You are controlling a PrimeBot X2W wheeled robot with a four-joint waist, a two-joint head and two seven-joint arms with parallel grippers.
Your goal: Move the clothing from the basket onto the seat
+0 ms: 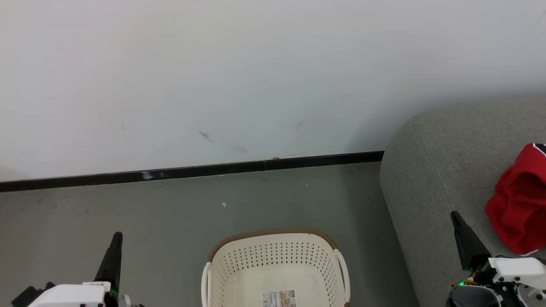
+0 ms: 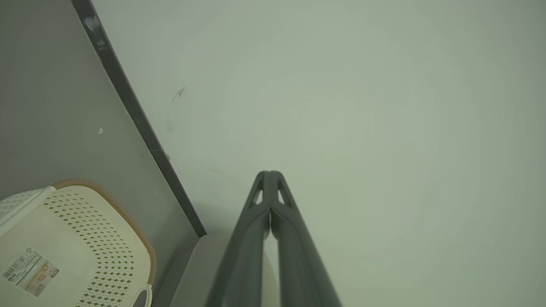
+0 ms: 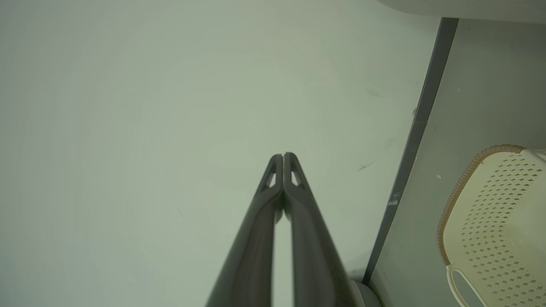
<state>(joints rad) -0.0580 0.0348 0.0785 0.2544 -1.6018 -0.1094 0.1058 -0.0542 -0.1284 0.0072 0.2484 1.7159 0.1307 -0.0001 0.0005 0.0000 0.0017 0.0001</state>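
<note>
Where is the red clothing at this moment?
In the head view the red clothing lies bunched on the grey sofa at the picture's right edge, just beyond the right gripper and well right of the basket on the floor.

White wrist housings (image 1: 70, 295) carry long dark tapered fingers (image 1: 111, 258).

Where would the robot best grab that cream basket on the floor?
Probably a side handle: the basket stands upright, and each handle is an open loop off its wall. Come down from above on the outer side and pinch the loop.
</note>
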